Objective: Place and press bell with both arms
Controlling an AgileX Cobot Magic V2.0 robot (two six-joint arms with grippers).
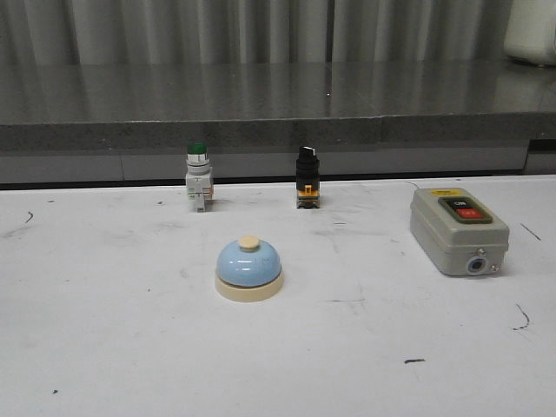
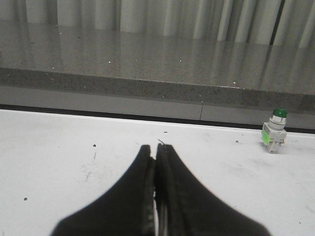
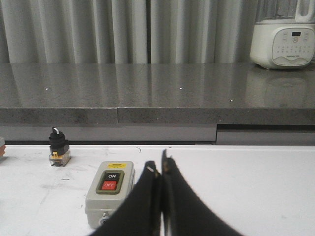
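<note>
The bell (image 1: 248, 268), a pale-blue dome with a cream base and cream top button, stands upright on the white table (image 1: 104, 347) near the middle of the front view. No arm shows in the front view. My left gripper (image 2: 155, 149) is shut and empty, over bare table; the bell is out of its view. My right gripper (image 3: 160, 166) is shut and empty, just right of the grey switch box (image 3: 110, 191); the bell is out of its view too.
A green-capped push button (image 1: 198, 176) and a black selector switch (image 1: 307, 175) stand at the table's back edge. The grey switch box (image 1: 458, 229) lies at the right. A grey counter (image 1: 278, 104) runs behind, with a white appliance (image 3: 284, 39) on it.
</note>
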